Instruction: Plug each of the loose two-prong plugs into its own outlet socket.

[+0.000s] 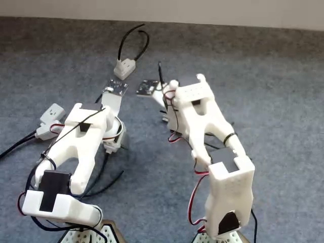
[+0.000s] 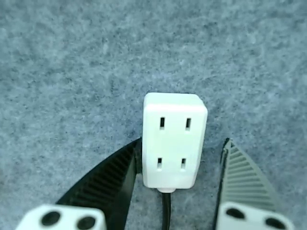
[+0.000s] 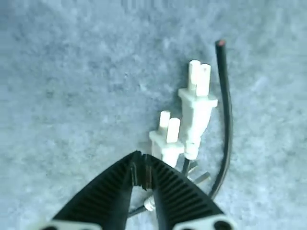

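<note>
- I am seeing the left gripper (image 2: 181, 143) standing wide around the outlet socket (image 2: 173, 124), which is lying slots-up on the grey carpet (image 2: 72, 57).
- Its black finger (image 2: 112, 177) is touching the socket's side.
- I am watching the right gripper (image 3: 143, 160) sitting nearly closed at the rear of the near plug (image 3: 166, 143).
- The second plug (image 3: 197, 103) is lying just beside it.

Grey carpet (image 1: 283, 91) covers the table, and a white far socket (image 1: 124, 69) lies on it with its black cord (image 1: 132, 43) looping behind, well apart from a left socket (image 1: 50, 119) whose lead (image 1: 15, 144) runs off the edge. The left wrist view shows a face-up socket (image 2: 173, 139) flat on the pile, four slots showing. Two white plugs (image 3: 197, 96) (image 3: 167, 139) lie side by side, prongs pointing the same way, with a loose wire (image 3: 226, 110) just beside them.
</note>
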